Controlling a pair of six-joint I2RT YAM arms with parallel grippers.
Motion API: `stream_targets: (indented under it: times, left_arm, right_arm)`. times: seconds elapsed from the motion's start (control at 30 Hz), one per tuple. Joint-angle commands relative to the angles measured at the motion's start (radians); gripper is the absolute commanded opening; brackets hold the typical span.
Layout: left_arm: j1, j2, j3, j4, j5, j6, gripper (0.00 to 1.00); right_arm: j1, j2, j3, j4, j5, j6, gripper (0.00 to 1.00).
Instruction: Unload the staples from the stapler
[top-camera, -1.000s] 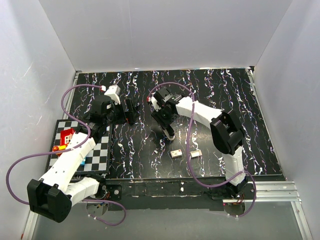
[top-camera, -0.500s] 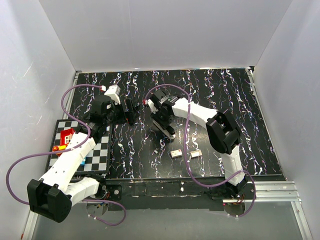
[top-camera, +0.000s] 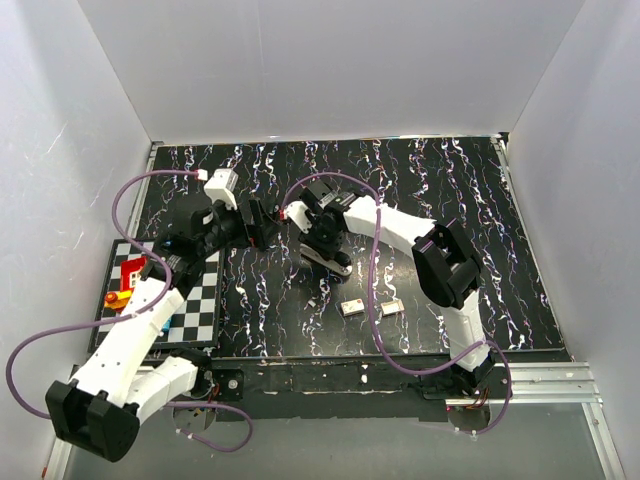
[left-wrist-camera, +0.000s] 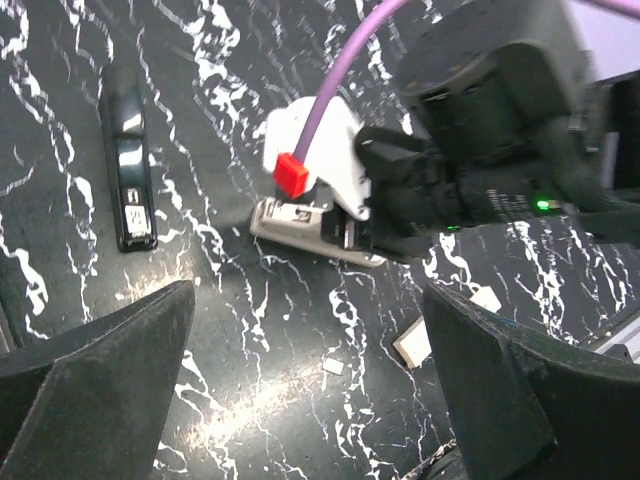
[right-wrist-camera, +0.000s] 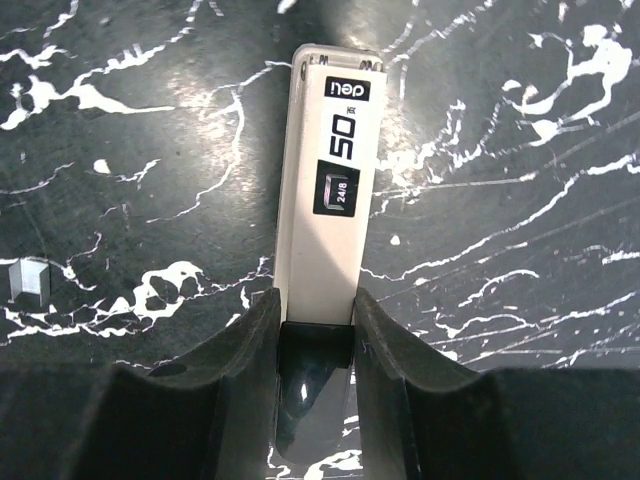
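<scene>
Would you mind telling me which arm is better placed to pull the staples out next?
Left, probably. The right gripper is shut on the stapler, holding it against the table, while the left gripper is open, empty and facing it.

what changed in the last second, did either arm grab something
The right gripper slid left and a little away from the bases, and closed on the stapler, which shifted slightly left with it. The left gripper stayed wide open near the same spot while its arm leaned left. The two pale blocks and the checkered mat stayed put.
</scene>
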Motion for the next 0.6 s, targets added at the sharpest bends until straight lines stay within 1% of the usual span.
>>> stream_targets:
  times: [0.0, 0.2, 0.33, 0.57]
  left_arm:
    - [-0.003, -0.092, -0.007, 0.056, 0.06, 0.051, 0.98]
    - [-0.003, -0.231, -0.043, 0.103, 0.072, 0.074, 0.98]
    - [-0.003, -0.271, -0.047, 0.105, 0.118, 0.089, 0.98]
    - [-0.003, -0.33, -0.075, 0.112, 0.141, 0.089, 0.98]
  right_arm:
    - [0.011, -0.082, 0.013, 0.008, -0.106, -0.168, 0.17]
    - [0.036, -0.089, 0.039, -0.041, -0.171, -0.332, 0.18]
    - [0.068, -0.086, 0.047, -0.036, -0.209, -0.435, 0.18]
    - [0.123, -0.055, 0.076, -0.003, -0.263, -0.6, 0.18]
